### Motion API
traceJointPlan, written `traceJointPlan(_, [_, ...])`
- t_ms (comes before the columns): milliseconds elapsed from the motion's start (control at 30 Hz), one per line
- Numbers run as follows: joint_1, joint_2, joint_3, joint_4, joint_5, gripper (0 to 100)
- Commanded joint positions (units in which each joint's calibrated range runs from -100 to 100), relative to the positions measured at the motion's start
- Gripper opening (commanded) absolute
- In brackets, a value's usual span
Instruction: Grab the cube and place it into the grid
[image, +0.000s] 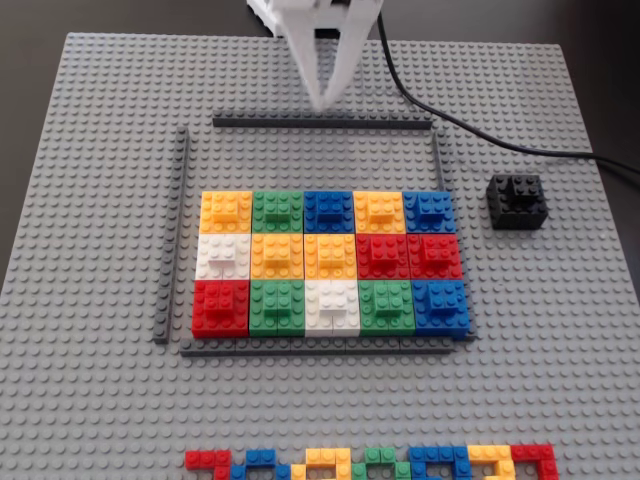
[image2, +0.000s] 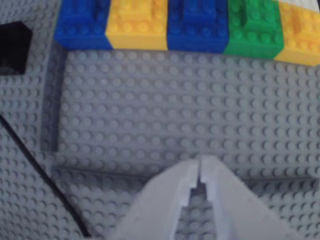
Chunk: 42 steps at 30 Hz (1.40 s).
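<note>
Fingers pressed together, empty, above the baseplate, well apart from cube.

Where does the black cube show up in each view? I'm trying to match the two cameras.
Fixed view: the cube sits on the grey baseplate, right of the grid, beside its top row.
Wrist view: the cube is cut off at the left edge, upper corner, left of a blue brick.
Shared landmark: the grid's top row, blue-yellow-blue-green-yellow here, reversed in the fixed view.

Gripper closed above grey baseplate; grid beyond; cube left.
</note>
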Motion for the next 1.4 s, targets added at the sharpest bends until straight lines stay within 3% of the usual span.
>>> traceJointPlan(0, [-1.36,8.09,-16.39,2.86,-1.47,0])
traceJointPlan(200, [-5.56,21.16,-32.25,6.67,-4.64,0])
traceJointPlan(933, [-24.12,60.28,-65.42,7.11,-17.97,0])
traceJointPlan(1367, [-29.05,85.64,-83.9,5.64,-19.1,0])
